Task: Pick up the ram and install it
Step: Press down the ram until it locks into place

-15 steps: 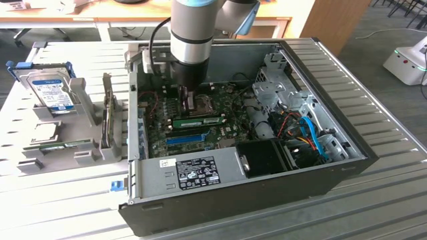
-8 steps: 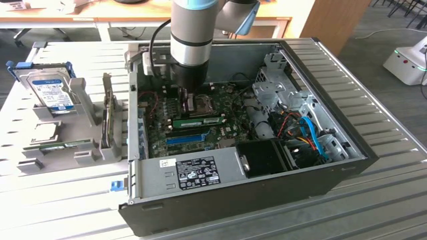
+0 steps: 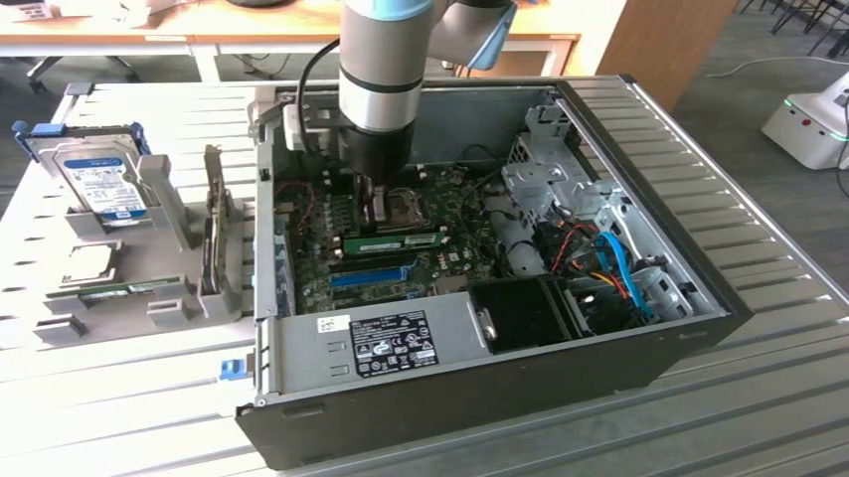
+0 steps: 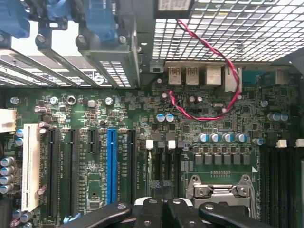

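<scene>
The ram (image 3: 394, 241), a narrow green stick with a pale label, lies along the motherboard's memory slots inside the open computer case (image 3: 690, 318), just on the near side of the processor socket (image 3: 394, 207). My gripper (image 3: 377, 202) hangs straight down into the case over the memory slots beside the socket, apart from the ram. In the wrist view my gripper (image 4: 164, 211) is shut, its black fingers (image 4: 147, 209) pressed together with nothing between them, above the memory slots to the left of the socket's metal frame (image 4: 218, 190). Empty black memory slots (image 4: 280, 185) run beside that frame.
A grey parts rack (image 3: 173, 288) stands at the exterior view's left, holding a silver hard drive with a blue label (image 3: 103, 184), an upright card (image 3: 213, 234) and a green strip (image 3: 126, 290). Inside the case are a blue expansion slot (image 3: 369, 275), a black fan (image 3: 531, 313) and a red cable (image 4: 209, 52).
</scene>
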